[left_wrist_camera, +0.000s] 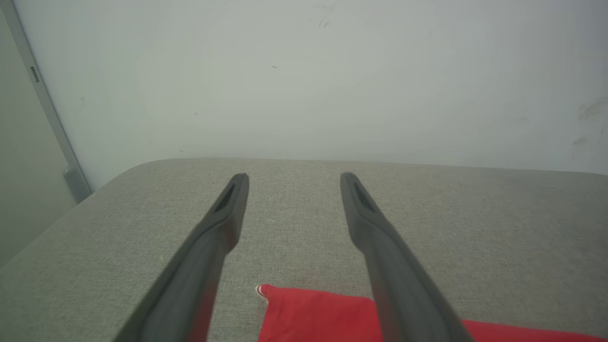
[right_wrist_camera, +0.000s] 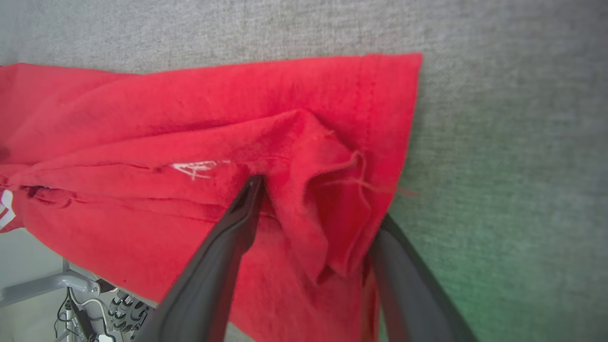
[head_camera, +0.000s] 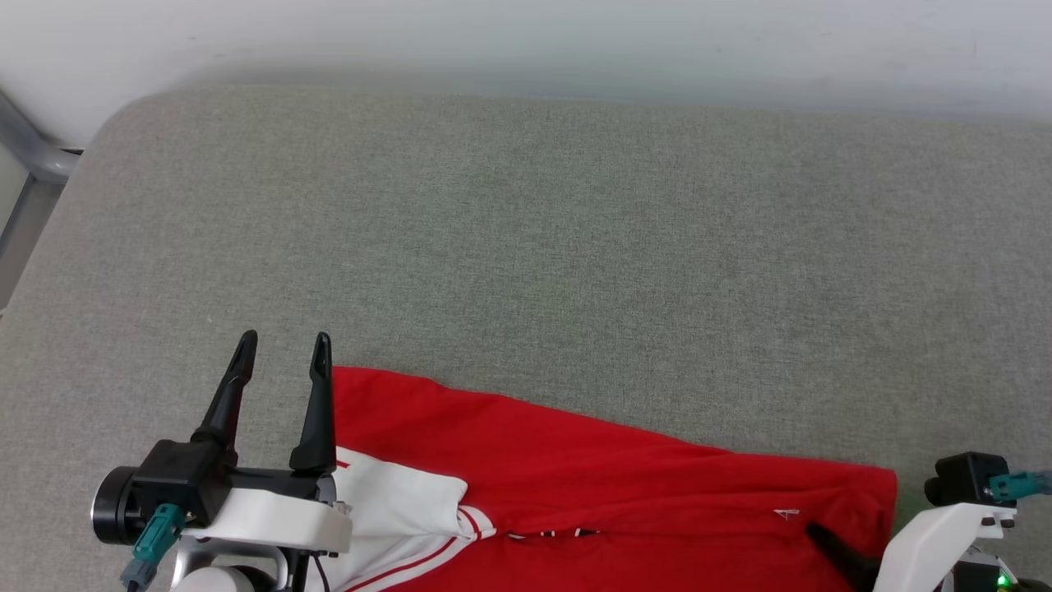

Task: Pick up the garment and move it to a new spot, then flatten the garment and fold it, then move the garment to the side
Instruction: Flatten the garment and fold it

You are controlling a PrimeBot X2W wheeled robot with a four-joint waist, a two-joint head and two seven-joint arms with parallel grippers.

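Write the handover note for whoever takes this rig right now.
Left gripper: open, holding nothing, over the jersey's left corner.
Right gripper: fingers apart, astride a bunched fold at the jersey's right end, not clamped on it.
Jersey: rumpled along the near edge of the grey cushion.
Done: nothing that shows; the jersey is neither flat nor neatly folded.
Left: grip it, move it, flatten, fold, set aside.

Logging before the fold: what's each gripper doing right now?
Left gripper: open, holding nothing.
Right gripper: open, straddling a fold of the garment, not clamped.
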